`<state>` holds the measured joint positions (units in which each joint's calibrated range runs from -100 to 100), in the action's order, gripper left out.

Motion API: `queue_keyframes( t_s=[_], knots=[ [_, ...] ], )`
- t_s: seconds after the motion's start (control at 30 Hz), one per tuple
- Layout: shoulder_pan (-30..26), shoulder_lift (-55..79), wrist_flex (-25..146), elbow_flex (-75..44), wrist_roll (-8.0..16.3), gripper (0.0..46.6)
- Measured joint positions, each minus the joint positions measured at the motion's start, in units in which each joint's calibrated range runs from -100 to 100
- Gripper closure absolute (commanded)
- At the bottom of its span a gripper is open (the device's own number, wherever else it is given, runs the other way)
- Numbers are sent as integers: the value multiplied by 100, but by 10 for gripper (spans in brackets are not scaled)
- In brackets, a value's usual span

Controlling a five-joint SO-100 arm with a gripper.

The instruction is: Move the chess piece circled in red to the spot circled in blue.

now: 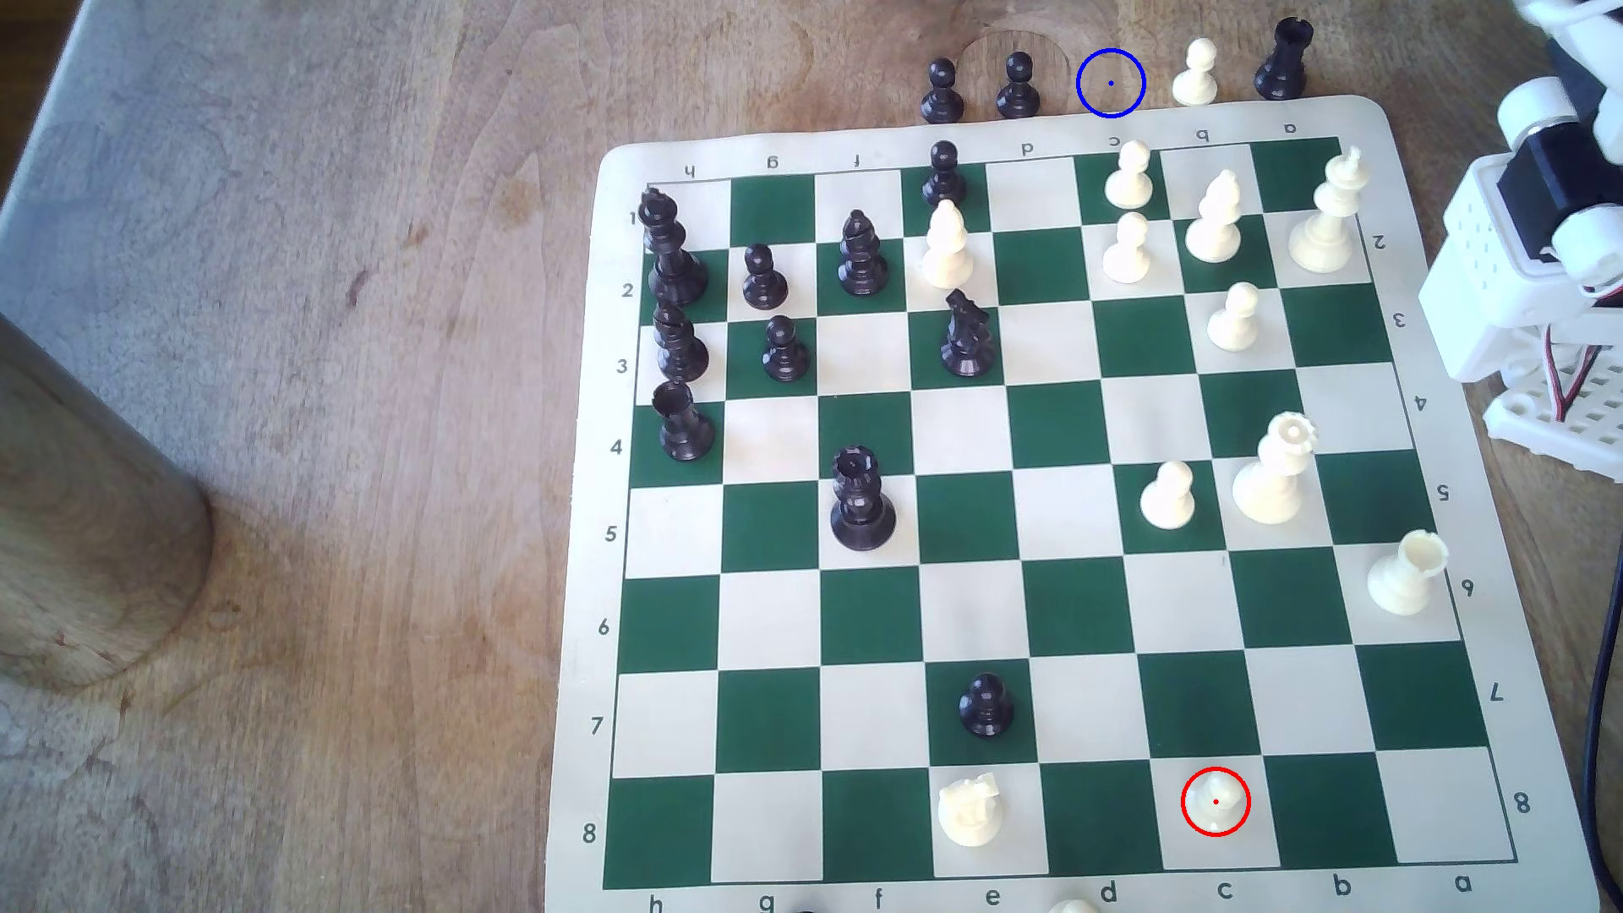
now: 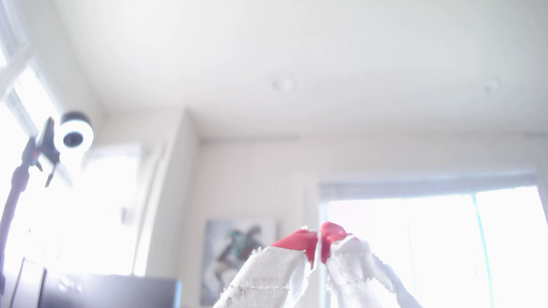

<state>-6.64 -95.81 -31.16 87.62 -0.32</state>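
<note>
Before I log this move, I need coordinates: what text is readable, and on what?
Chess mat border, near edge: "h g f e d c b a".
Exterior view's left border: "1" to "8".
Far and right borders: same characters, upside down.
Wrist view: no text.

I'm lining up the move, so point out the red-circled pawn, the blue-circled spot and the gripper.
Pawn (image 1: 1215,801): exterior view, on its head.
Spot (image 1: 1111,83): exterior view, blue centre dot.
Gripper (image 2: 319,241): wrist view, between red fingertips.

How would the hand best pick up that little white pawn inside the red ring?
From straight above, pinching the narrow collar under the ball head of the pawn. It stands upright on its flared base with the neighbouring squares bare, so either side is free. The hand is shut now and must open first.
</note>
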Motion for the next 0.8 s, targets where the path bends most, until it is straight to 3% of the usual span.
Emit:
queue_keyframes(
  t_s=[0.2, 0.43, 0.6, 0.73, 0.8],
  knots=[
    [162, 8, 1944, -687, 0, 464],
    [52, 0, 6717, -2503, 24, 457],
    [-848, 50, 8303, -3100, 15, 444],
    [-1696, 268, 9386, -3199, 54, 387],
    [-2087, 536, 9833, -3208, 317, 377]
  ],
)
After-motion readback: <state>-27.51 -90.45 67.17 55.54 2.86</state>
